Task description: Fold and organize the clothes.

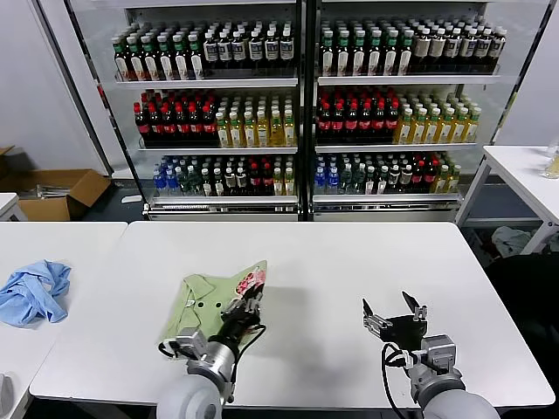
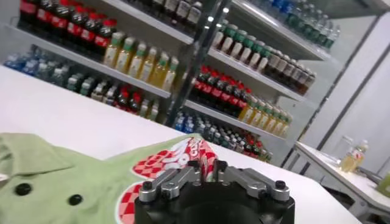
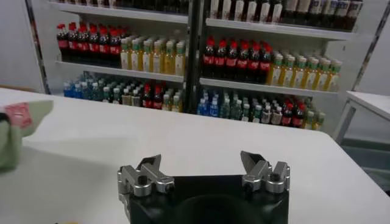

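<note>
The light green polo shirt [image 1: 205, 297] lies partly folded on the white table [image 1: 349, 262], collar and dark buttons up, its red-and-white checkered graphic [image 1: 251, 280] at the raised right edge. My left gripper [image 1: 247, 303] is shut on that printed edge and holds it lifted; in the left wrist view the gripper [image 2: 206, 172] pinches the graphic fabric [image 2: 177, 159] between its jaws. My right gripper [image 1: 389, 311] is open and empty above the table's front right; the right wrist view shows it [image 3: 201, 164] spread wide, with the shirt [image 3: 18, 131] far off.
A smaller light blue cloth [image 1: 35, 291] lies crumpled on the adjoining table at the left. Shelves of bottles [image 1: 297, 105] stand behind. A cardboard box [image 1: 61, 192] sits on the floor at the left, another white table [image 1: 524, 175] at the right.
</note>
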`<act>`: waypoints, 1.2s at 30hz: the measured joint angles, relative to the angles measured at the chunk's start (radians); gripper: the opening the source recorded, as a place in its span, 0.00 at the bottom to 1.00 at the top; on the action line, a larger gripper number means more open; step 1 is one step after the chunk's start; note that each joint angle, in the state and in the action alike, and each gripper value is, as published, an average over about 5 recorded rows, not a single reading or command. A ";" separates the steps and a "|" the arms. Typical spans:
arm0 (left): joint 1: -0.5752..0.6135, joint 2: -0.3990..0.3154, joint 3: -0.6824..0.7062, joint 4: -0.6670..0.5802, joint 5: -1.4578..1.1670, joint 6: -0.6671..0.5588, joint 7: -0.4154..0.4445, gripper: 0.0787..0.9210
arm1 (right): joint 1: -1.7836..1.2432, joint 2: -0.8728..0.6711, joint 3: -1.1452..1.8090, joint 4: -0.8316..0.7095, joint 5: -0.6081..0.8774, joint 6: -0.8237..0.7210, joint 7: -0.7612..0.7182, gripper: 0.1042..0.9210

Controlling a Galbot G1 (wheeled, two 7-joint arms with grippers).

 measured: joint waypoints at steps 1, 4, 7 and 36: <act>-0.002 -0.001 0.008 0.002 0.011 -0.007 0.001 0.20 | 0.006 -0.001 -0.004 -0.003 0.001 0.000 -0.001 0.88; -0.002 0.002 0.024 -0.003 0.046 -0.028 0.012 0.31 | 0.028 0.000 -0.019 -0.015 0.006 0.000 -0.005 0.88; 0.007 0.017 0.023 -0.019 0.089 -0.055 0.033 0.41 | 0.059 0.004 -0.042 -0.031 0.016 0.000 -0.010 0.88; 0.210 0.141 -0.299 -0.114 0.309 -0.190 0.117 0.88 | 0.419 0.181 -0.477 -0.418 0.266 -0.002 0.062 0.69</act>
